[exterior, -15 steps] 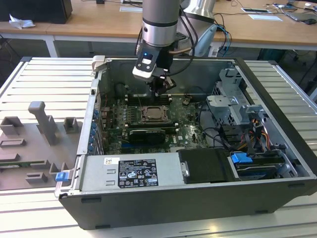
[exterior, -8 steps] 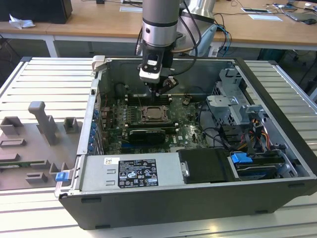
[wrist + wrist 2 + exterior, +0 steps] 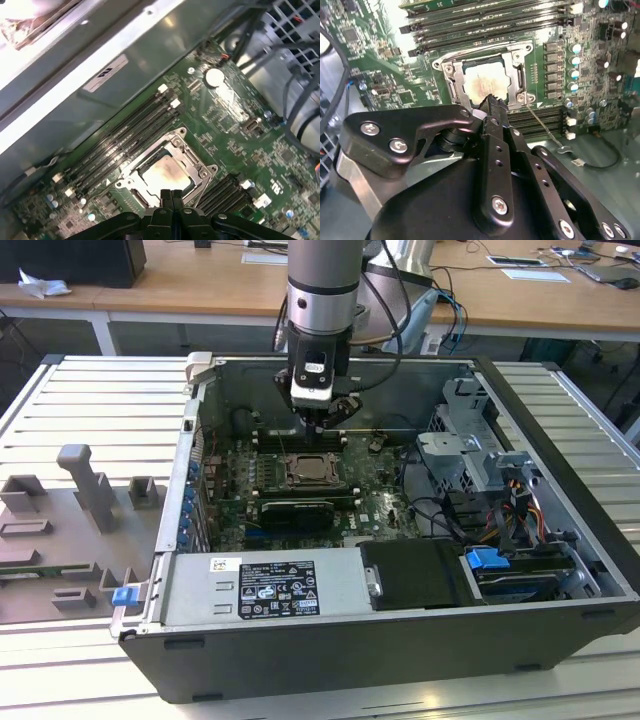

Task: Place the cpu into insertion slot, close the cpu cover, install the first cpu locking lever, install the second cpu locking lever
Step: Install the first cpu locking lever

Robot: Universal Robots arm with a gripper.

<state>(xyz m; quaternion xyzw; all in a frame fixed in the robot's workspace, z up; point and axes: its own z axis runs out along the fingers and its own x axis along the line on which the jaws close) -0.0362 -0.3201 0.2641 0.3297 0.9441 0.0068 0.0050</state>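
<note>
Here, the gripper (image 3: 492,99), fingers pressed together and empty, is hovering just over the cpu's (image 3: 482,82) edge, toward the case's (image 3: 400,660) far side.

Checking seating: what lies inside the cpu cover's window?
The cpu, pale-topped, shows through the cpu cover; the insertion slot beneath is hidden, the gripper covering one edge.

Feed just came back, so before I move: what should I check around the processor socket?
1. cpu lying flat under its frame: ok.
2. cpu cover down around the cpu: ok.
3. Wire locking lever latched: not ok, it juts out from the cover's corner.
4. gripper shut, fingers holding nothing: ok.
5. Fingers clear of the cover: cannot tell.
</note>
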